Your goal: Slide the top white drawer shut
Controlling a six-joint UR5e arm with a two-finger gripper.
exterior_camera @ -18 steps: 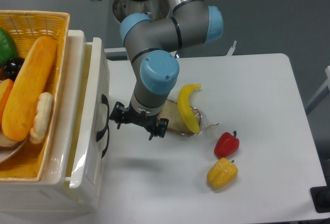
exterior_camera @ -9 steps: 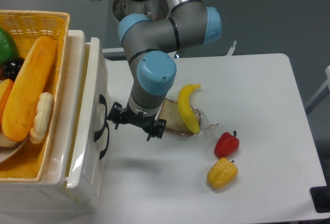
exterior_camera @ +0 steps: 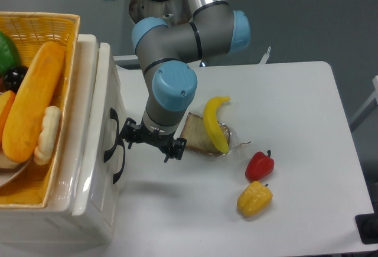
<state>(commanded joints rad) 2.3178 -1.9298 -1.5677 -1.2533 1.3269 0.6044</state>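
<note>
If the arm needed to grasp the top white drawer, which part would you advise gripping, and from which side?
Probably the black loop handle on the top white drawer's front panel, approached from the table side, where the gripper is. The loop stands proud of the glossy panel; it looks thin enough for the fingers.

This looks like a robot lab or test room, not a real home kitchen. A grey and blue robot arm (exterior_camera: pixel 177 50) stands fixed at the back of a plain white table (exterior_camera: pixel 295 121), and the wall behind is bare grey. The food on the table is toy food: a plastic banana (exterior_camera: pixel 215 121), a slice of bread, a red pepper (exterior_camera: pixel 259 165) and a yellow pepper (exterior_camera: pixel 254 198). A yellow basket (exterior_camera: pixel 41 23) holds more toy food.
</note>
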